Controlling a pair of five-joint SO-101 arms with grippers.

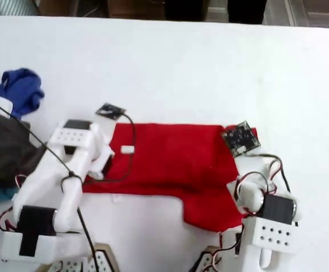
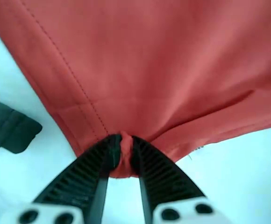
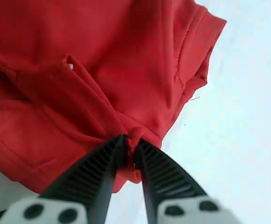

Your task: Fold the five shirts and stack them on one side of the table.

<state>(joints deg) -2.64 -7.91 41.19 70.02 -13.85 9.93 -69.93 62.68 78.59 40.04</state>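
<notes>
The red shirt lies spread on the tabletop between the arms, soft, light and limp, likely to sag, so its edges suit best, where the left claw and right claw each pinch a fold.

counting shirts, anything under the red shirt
The red shirt lies spread on the table, left gripper and right gripper pinching its edges. Anything beneath the cloth is covered.
</notes>
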